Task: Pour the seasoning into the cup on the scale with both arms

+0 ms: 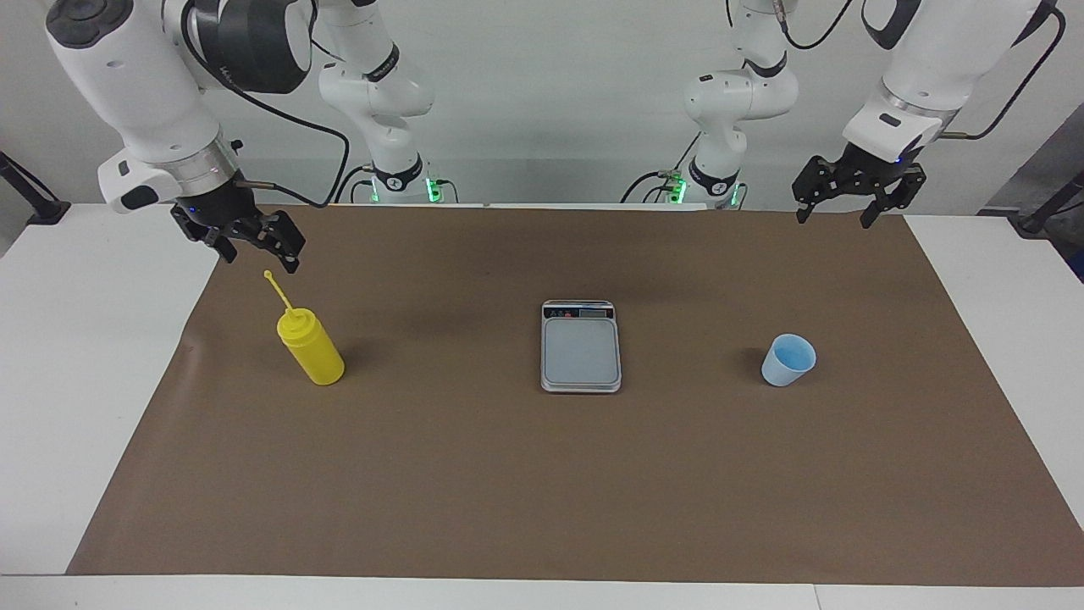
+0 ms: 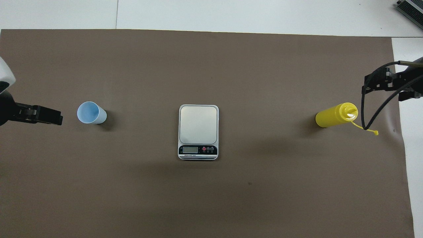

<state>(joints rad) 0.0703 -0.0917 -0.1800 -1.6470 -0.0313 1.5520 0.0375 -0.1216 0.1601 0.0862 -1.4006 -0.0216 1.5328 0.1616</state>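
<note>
Hanging over the brown mat (image 1: 542,474) that covers the surface (image 1: 76,356), my two pincers are both up in the air and both empty. My right pincer (image 1: 254,246) hovers over the mat's edge at the right arm's end, its fingers spread apart, much higher than the tip of the bottle's tethered cap. My left pincer (image 1: 834,212) hovers over the mat at the left arm's end, fingers likewise spread, pinching nothing.

The yellow bottle (image 1: 311,346) stands upright on the mat toward the right arm's end, below my right pincer and not touched by it; its cap strap sticks up and out from the nozzle. The scale (image 1: 581,346) lies flat in the middle of the mat, its weighing plate bare, its dark display strip along the short edge nearer to me. The cup (image 1: 788,360) stands upright on the mat toward the left arm's end, mouth up, well apart from the scale and not on it. Bottle, scale and cup sit roughly in one row across the mat.
</note>
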